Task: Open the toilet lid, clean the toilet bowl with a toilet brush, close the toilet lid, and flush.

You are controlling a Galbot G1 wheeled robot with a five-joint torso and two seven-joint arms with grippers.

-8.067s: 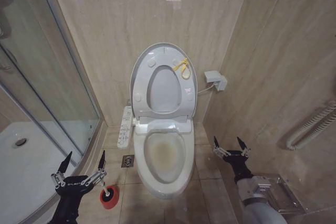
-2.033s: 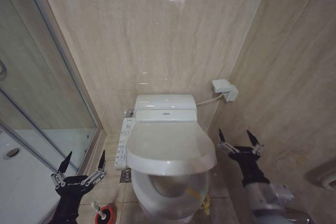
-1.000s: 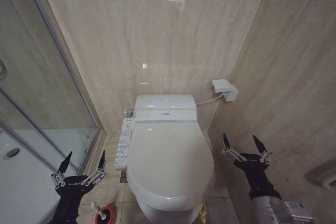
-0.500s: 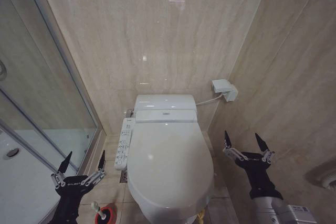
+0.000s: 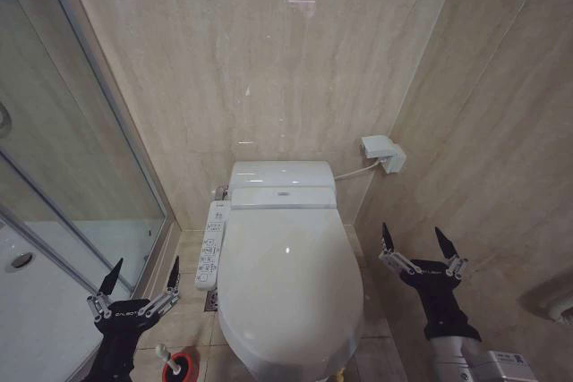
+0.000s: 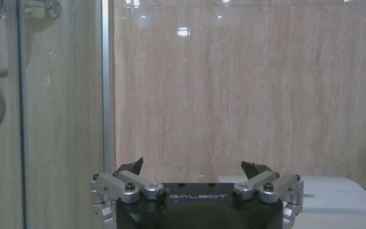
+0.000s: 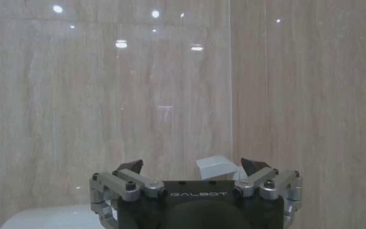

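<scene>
The toilet lid (image 5: 286, 284) lies flat and shut over the toilet, so the toilet bowl is hidden beneath it. The toilet brush (image 5: 162, 351) stands in its red holder cup (image 5: 183, 367) on the floor left of the toilet, with its white handle tip showing. My left gripper (image 5: 143, 266) hovers open just above the brush and holds nothing; it also appears open in the left wrist view (image 6: 192, 167). To the right of the lid, clear of it, my right gripper (image 5: 413, 237) is open and empty, with its fingertips pointing up (image 7: 192, 164).
The white tank (image 5: 282, 176) sits against the tiled back wall. A control panel (image 5: 213, 243) runs along the toilet's left side. A white wall box (image 5: 381, 151) with a cable hangs on the right. A glass shower screen (image 5: 81, 158) closes off the left.
The lid has come down from fully raised to fully shut. My right gripper has drawn back to the right, away from the lid. The left arm has not moved.
</scene>
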